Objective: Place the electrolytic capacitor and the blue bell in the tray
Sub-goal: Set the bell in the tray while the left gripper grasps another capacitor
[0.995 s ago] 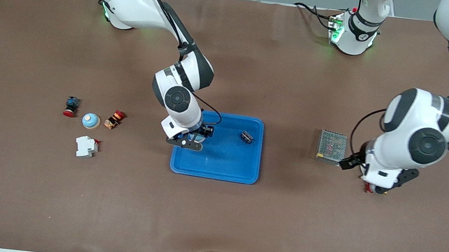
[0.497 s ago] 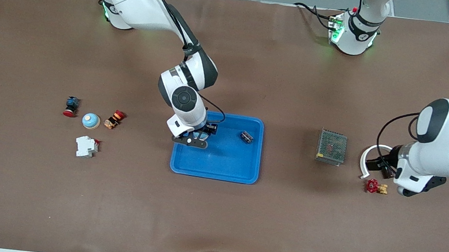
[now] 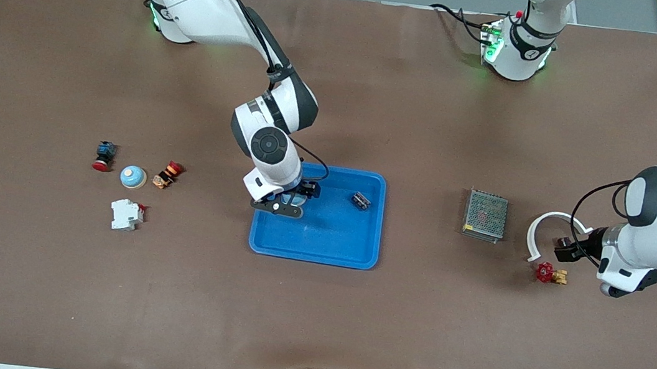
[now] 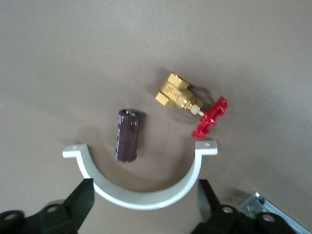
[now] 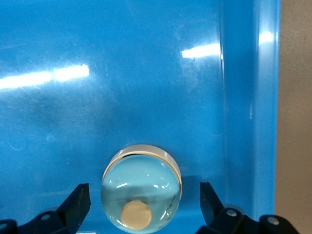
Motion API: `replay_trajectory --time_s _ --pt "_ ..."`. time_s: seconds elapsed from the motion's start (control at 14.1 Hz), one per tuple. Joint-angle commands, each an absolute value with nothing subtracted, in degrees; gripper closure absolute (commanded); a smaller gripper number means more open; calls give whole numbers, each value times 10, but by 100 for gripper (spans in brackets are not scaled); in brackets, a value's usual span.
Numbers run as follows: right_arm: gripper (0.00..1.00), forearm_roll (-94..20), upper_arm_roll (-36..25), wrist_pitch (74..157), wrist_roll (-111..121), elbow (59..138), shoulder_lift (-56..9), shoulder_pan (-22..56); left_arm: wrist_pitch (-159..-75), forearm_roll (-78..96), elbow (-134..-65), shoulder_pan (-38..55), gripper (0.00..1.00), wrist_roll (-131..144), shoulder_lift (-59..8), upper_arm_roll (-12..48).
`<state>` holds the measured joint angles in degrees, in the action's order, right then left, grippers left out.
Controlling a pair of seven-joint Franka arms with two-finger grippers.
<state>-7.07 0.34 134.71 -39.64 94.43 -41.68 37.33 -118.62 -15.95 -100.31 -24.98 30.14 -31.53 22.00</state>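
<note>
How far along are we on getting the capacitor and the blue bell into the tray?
Done: the blue bell sits in the tray, with the right tool open around it. A small dark part also lies in the tray, possibly the capacitor. In hand: nothing; the left tool hangs open over a dark cylinder by a white clamp. Left: if that cylinder is the capacitor, it needs moving.

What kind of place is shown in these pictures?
Probably a robotics lab or test bench: a brown-covered table with cables along its edge, a blue tray, and small industrial parts such as a metal-cased power supply and a brass valve.
</note>
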Motion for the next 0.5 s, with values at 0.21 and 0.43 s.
replay_trajectory --time_s 0.21,0.43 --pt "0 -73 -1 1237 -354 939 -346 368 -1216 -201 -1007 -276 17 272 -347 224" --pt "0 -73 -1 1136 -274 941 -279 339 -1217 -217 -1007 -277 27 271 -357 224"
